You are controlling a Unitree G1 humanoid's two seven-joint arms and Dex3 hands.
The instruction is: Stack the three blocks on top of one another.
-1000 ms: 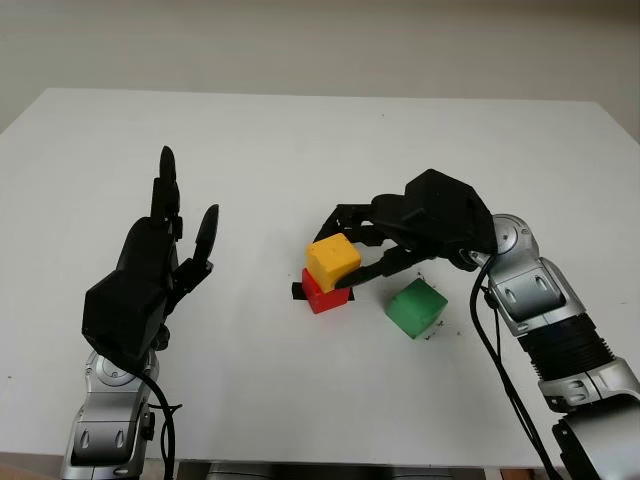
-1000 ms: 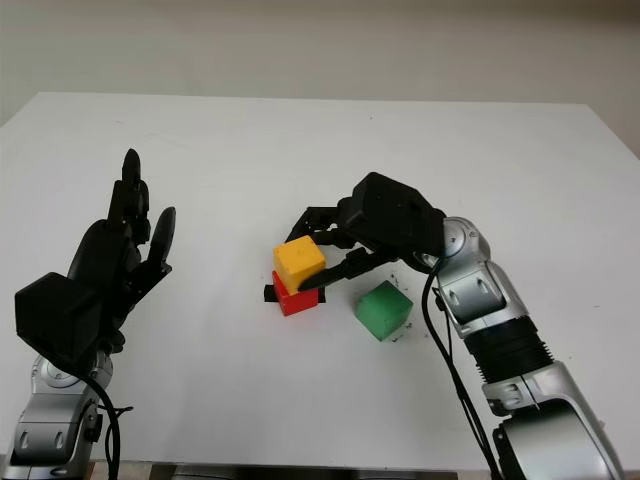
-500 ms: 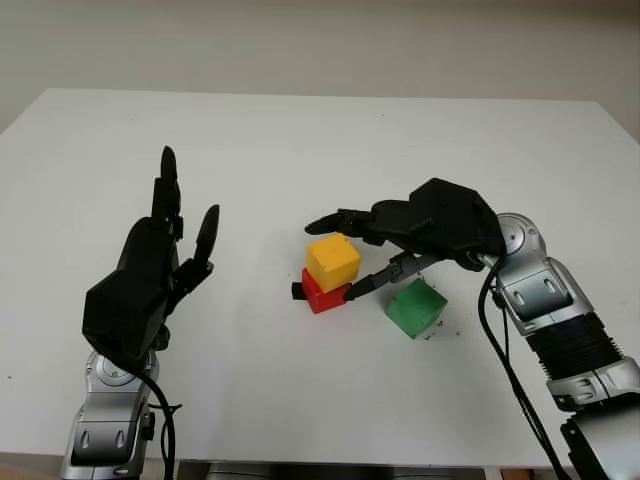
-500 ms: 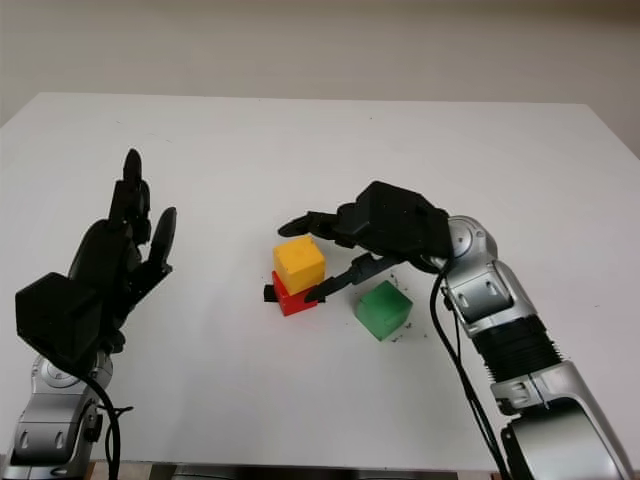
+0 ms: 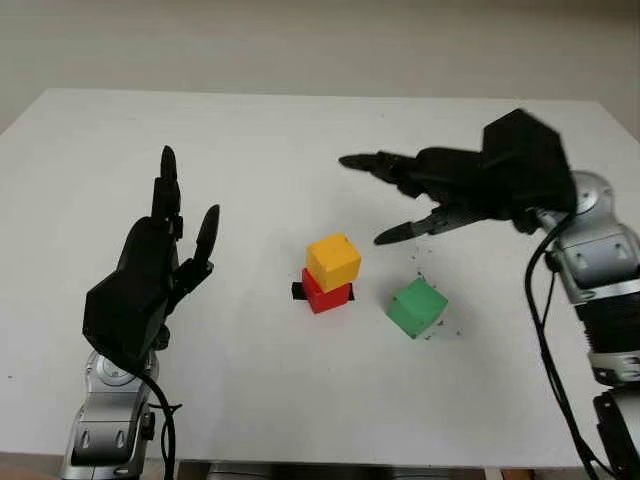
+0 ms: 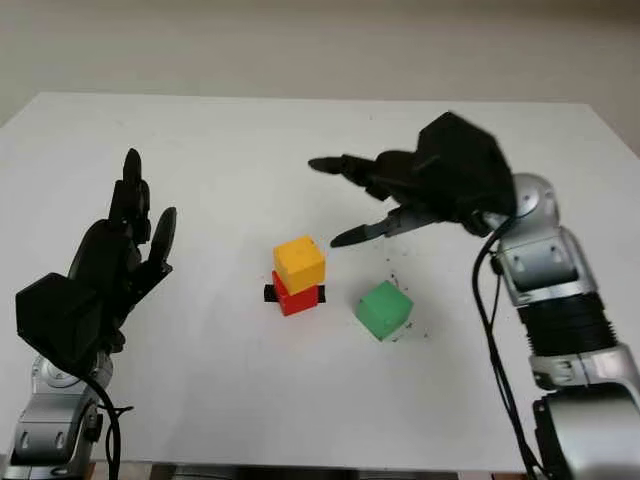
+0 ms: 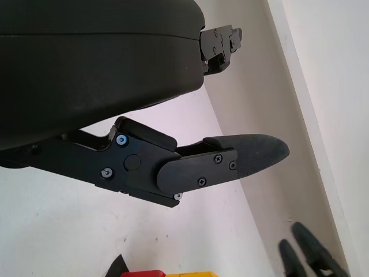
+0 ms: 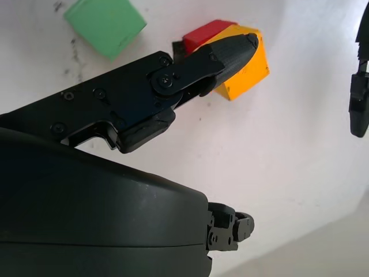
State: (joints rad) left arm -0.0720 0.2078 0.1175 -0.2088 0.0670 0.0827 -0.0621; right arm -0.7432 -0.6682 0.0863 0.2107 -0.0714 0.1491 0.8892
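Yellow cube block (image 5: 334, 262): sits on top of the red cube block (image 5: 322, 293), turned slightly against it; the pair stands near the middle of the white surface (image 5: 300, 140).
Red cube block: lower block of the pair, resting on the surface; a small black piece (image 5: 298, 291) shows at its base on the side toward the left edge.
Green cube block (image 5: 416, 307): lies alone on the surface, just beside the pair on the side toward the right edge, not touching it.
Right hand (image 5: 420, 195): raised above the surface, beyond the blocks toward the far edge and right side; open, holding nothing, clear of all three blocks.
Left hand (image 5: 150, 270): held up over the left part of the surface, well apart from the blocks; open, holding nothing.
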